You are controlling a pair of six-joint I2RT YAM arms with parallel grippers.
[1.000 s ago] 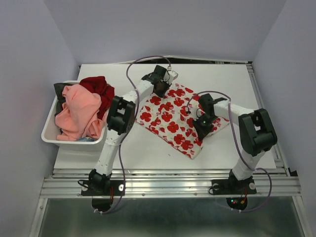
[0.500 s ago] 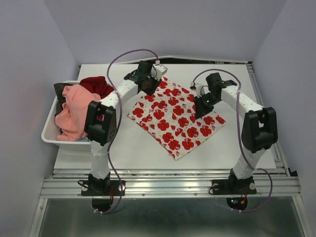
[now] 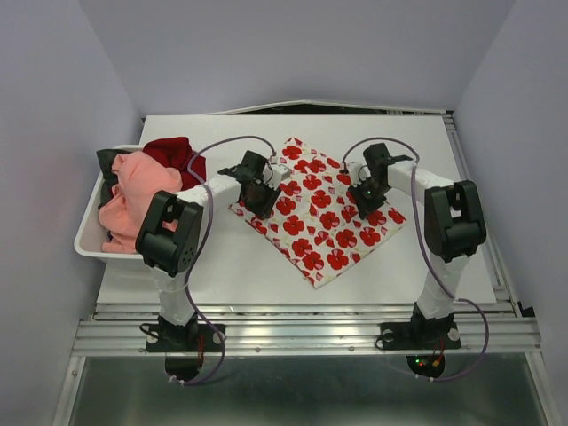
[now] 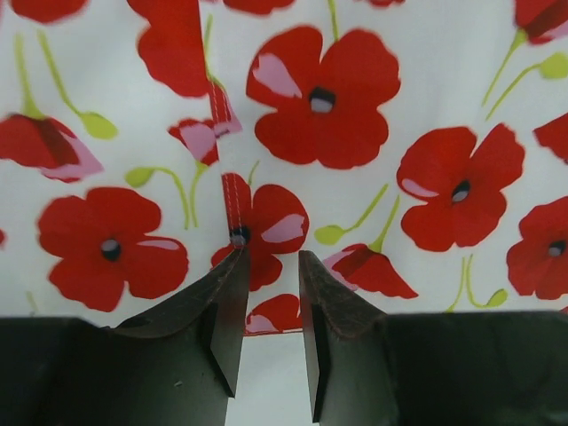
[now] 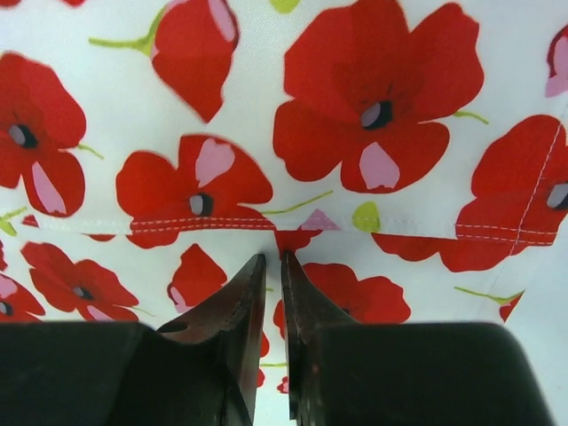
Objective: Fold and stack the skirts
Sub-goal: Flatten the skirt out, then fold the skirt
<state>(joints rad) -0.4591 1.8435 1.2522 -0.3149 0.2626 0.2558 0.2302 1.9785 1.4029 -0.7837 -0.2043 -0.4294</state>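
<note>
- The left gripper (image 4: 271, 253) hangs low over the floral skirt (image 3: 330, 226)'s left corner, fingers parted, holding nothing.
- The right gripper (image 5: 273, 257) hangs over its right side, fingers barely parted.

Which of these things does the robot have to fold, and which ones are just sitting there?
For the job:
- flowered skirt, spread flat on the table
- pink garment, heaped in the white bin
- dark red garment, also in the bin

Just there:
- the table
- the white bin
- metal rail at the near edge
</note>
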